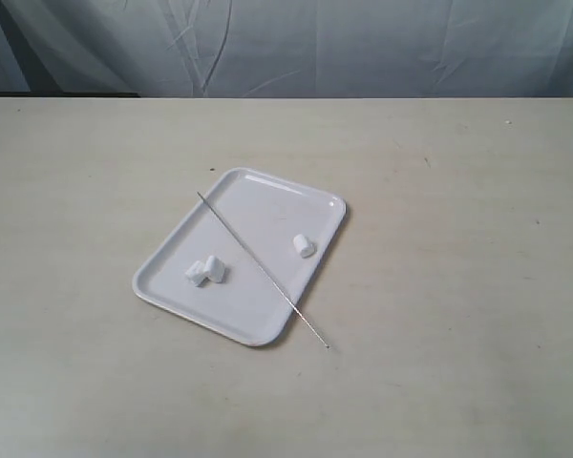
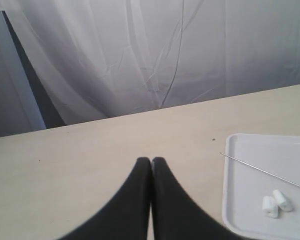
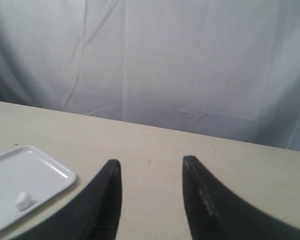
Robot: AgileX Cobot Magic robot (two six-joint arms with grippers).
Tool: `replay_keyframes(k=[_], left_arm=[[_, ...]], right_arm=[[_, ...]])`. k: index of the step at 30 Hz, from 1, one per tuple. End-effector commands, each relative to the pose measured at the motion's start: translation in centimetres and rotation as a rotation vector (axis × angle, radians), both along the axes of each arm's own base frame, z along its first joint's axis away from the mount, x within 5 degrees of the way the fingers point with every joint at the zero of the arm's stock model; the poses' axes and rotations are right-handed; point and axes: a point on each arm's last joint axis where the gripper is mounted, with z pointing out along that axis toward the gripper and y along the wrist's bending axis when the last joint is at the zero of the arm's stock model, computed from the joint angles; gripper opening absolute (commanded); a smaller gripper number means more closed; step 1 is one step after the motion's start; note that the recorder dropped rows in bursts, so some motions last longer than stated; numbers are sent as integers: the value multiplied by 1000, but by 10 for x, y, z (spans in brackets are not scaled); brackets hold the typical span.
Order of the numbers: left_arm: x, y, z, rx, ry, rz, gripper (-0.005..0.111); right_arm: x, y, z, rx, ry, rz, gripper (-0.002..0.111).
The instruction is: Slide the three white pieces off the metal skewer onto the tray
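Observation:
The white tray (image 1: 258,205) lies mid-table. Two white pieces (image 1: 205,271) rest side by side near its left part, and a third piece (image 1: 305,245) sits alone toward its right rim. The thin metal skewer (image 1: 258,267) lies bare and diagonal across the tray, its near end on the table past the rim. Neither arm shows in the exterior view. In the left wrist view my left gripper (image 2: 151,160) is shut and empty over bare table, beside the tray (image 2: 240,150), skewer (image 2: 260,171) and two pieces (image 2: 276,203). My right gripper (image 3: 150,167) is open and empty, with the tray (image 3: 50,167) and one piece (image 3: 23,200) off to one side.
The beige tabletop (image 1: 458,191) spreads wide around the tray. A wrinkled grey cloth backdrop (image 1: 296,48) hangs behind the table's far edge.

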Motion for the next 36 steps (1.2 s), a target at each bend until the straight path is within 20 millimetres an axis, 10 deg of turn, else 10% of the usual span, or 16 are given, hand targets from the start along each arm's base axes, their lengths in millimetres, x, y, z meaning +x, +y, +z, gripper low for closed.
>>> replay_keyframes(k=[1, 15, 36], left_arm=[[2, -1, -6, -29, -13, 30, 0], [14, 5, -48, -97, 17, 210, 0], [13, 6, -67, -99, 139, 232, 0]], right_arm=[[2, -5, -7, -2, 11, -77, 39], [12, -5, -90, 82, 60, -103, 39], [9, -12, -97, 30, 128, -224, 39]])
